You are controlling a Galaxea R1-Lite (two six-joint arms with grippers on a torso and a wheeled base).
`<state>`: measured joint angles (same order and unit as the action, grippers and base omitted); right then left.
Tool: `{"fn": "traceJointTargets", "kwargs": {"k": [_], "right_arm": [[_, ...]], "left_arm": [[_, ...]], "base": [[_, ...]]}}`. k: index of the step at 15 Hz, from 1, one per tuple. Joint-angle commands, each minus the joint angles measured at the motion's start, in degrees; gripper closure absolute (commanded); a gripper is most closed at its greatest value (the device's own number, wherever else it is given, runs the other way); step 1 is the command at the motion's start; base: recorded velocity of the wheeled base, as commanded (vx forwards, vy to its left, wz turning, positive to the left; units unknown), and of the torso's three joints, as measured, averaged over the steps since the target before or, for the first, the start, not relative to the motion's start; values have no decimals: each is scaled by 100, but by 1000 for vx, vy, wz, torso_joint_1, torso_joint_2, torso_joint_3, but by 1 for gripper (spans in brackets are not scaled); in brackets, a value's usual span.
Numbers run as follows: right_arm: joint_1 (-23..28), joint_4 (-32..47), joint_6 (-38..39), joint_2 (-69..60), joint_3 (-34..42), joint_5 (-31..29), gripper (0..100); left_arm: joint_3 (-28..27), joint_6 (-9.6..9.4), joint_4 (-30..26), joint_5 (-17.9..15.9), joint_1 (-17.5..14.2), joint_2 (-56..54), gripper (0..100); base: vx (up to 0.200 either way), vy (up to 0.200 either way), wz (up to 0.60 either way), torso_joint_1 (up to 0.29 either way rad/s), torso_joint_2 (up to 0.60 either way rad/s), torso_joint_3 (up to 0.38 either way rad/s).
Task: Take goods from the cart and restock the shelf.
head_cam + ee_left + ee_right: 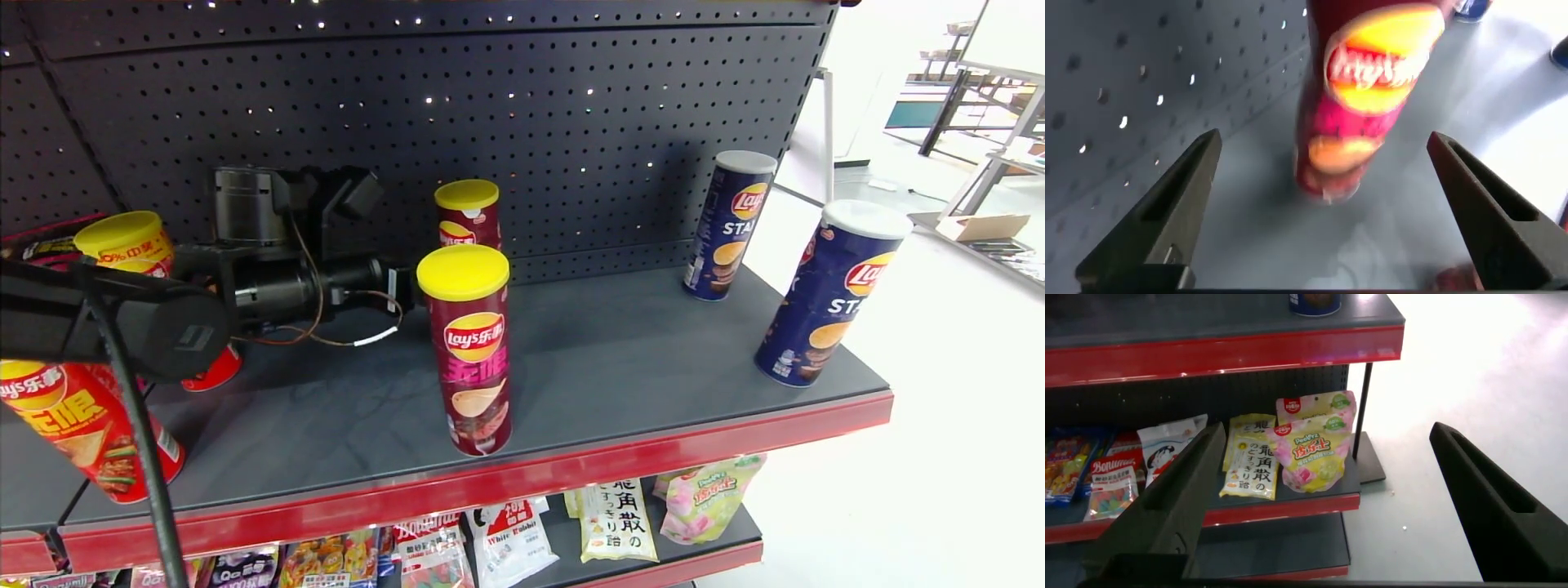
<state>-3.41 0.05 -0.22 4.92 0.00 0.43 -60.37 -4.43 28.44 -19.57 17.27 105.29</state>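
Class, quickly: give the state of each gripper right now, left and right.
Left gripper: open, holding nothing, a maroon chips can ahead of it.
Right gripper: open, holding nothing.

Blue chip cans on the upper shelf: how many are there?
2, both on the right: the back blue can by the pegboard, the front blue can near the edge of the shelf. More could hide farther left.
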Motion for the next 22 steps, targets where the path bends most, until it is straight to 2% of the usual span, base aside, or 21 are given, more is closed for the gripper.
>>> {"fn": "traceJointTargets", "kwargs": {"k": [1,3,5,7,9,12,14,15,18,19,20,21,22], "right_arm": [[-1,4,-4,8,0,1,0],[-1,4,-4,8,0,1,0],[-1,4,-4,8,0,1,0],[-1,4,-4,8,0,1,0],[-1,-5,-4,8,0,1,0],[-1,4,-4,8,0,1,0],[-1,4,-4,8,0,1,0],[-1,4,-4,8,0,1,0],[-1,4,-4,8,0,1,0],[-1,4,-4,8,0,1,0],[-1,4,-4,8,0,1,0],[-1,4,-4,8,0,1,0],[-1,4,-4,8,0,1,0]], "left_arm": [[482,3,4,23,-57,-518,0],[1115,-50,4,5,-40,-1046,0],[1853,-208,12,5,-57,-1608,0],[2301,-243,12,-3,-66,-2118,0],[2697,-498,-84,-47,-57,-2821,0],[2996,-568,-594,-12,-101,-3770,0],[2996,-559,-1060,-12,-277,-4394,0],[2996,-559,-1060,-12,-277,-4394,0],[3013,-542,-2651,5,-383,-6249,0],[3005,-533,-2888,41,-383,-6627,0],[3005,-533,-2888,41,-383,-6627,0],[3172,-401,-2976,840,-585,-7356,0],[3303,-234,-2985,1526,-743,-7602,0]], "base": [[0,0,0,0,0,0],[0,0,0,0,0,0],[0,0,0,0,0,0],[0,0,0,0,0,0],[0,0,0,0,0,0],[0,0,0,0,0,0],[0,0,0,0,0,0],[0,0,0,0,0,0],[0,0,0,0,0,0],[0,0,0,0,0,0],[0,0,0,0,0,0],[0,0,0,0,0,0],[0,0,0,0,0,0]]}}
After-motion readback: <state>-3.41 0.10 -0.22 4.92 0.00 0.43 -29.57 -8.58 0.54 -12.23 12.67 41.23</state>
